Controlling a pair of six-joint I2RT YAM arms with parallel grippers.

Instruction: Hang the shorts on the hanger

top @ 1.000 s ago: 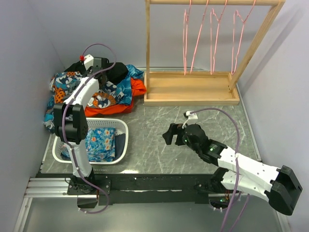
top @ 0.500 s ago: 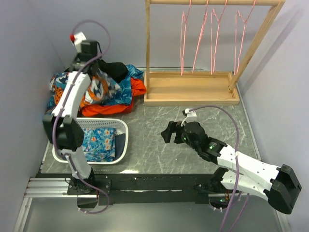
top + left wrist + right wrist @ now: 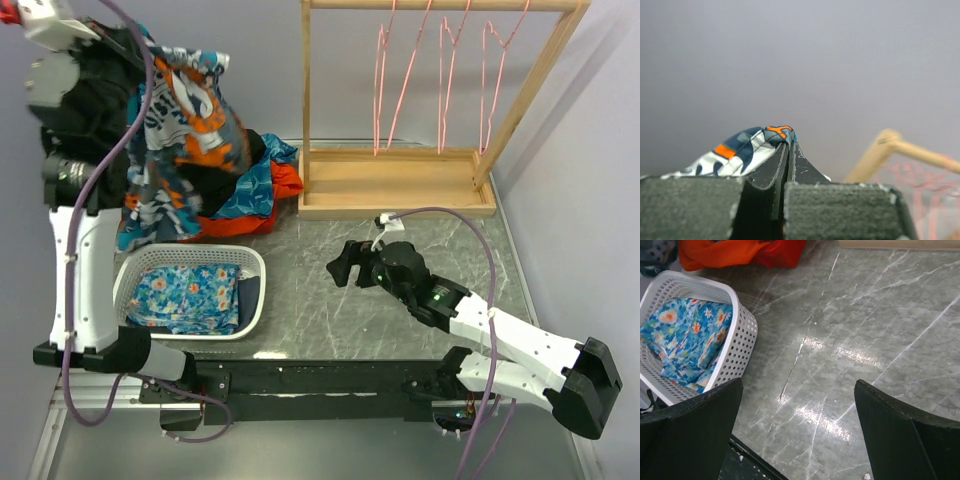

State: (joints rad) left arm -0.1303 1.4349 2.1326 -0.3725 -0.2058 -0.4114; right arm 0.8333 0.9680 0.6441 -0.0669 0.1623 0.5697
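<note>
Spreading across most of the overhead view, the grey marbled desk (image 3: 330, 300) lies bare in the middle, which leaves room for handling cloth between the two arms. At its far edge stands the wooden rack (image 3: 395, 185), its top bar carrying four pink hangers (image 3: 380, 90) by their hooks, so each frame dangles where an arm could reach it. The shorts (image 3: 180, 120) hang high over the far-left corner, draped long and loose from a pinch at one edge. That hold probably serves to pull them free of the heap of clothes (image 3: 270, 190) below; whether their lower end has cleared the heap I cannot tell. Nearer the bases, the white basket (image 3: 250, 265) holds the blue flowered cloth (image 3: 190, 295), apart from the job. The left claw (image 3: 790, 155) is clamped tight on a fold of the shorts, pads pressed together. The right claw (image 3: 797, 420) hovers low over mid-desk, fingers spread wide and holding nothing, seemingly ready to help.
</note>
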